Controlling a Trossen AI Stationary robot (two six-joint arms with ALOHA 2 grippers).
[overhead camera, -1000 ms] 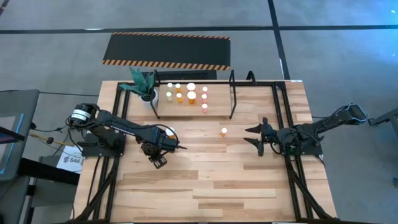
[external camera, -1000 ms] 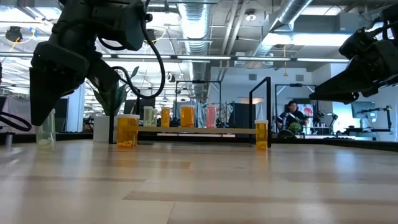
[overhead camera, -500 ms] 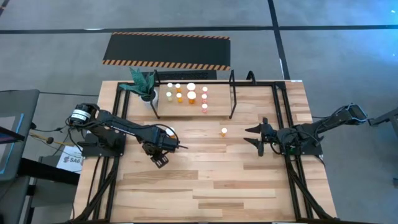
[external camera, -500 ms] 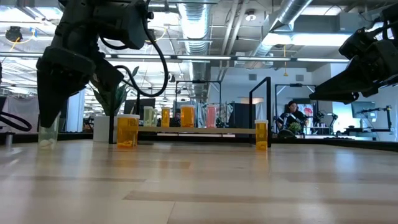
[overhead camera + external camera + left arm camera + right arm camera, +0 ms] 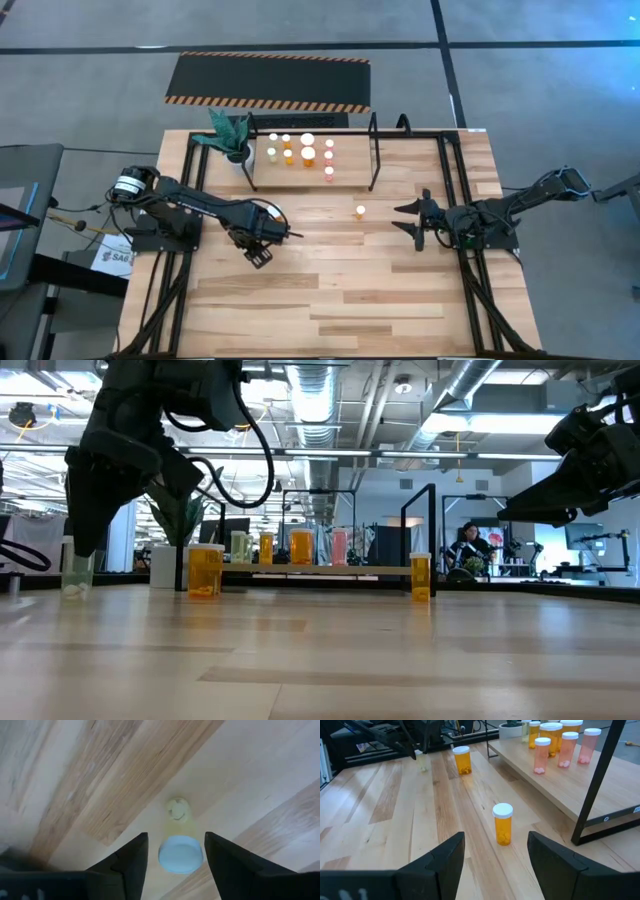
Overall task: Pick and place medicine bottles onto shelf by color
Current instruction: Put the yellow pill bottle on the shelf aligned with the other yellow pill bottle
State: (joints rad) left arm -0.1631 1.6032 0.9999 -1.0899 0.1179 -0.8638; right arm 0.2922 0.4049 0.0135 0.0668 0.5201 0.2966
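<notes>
While your left gripper [image 5: 175, 851] straddles a pale yellow bottle [image 5: 180, 854] upright on the worktop, jaws spread, not pinching | right gripper [image 5: 496, 851] spread, facing an orange bottle [image 5: 502, 823] near the shelf [image 5: 555, 782].

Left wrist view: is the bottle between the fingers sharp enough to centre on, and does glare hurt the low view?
Left wrist view: the yellow bottle shows a soft-edged white cap between the left gripper fingers, still easy to centre on. Low view: bright ceiling lights leave both arms as dark silhouettes; the bottles on the shelf stay readable.
</notes>
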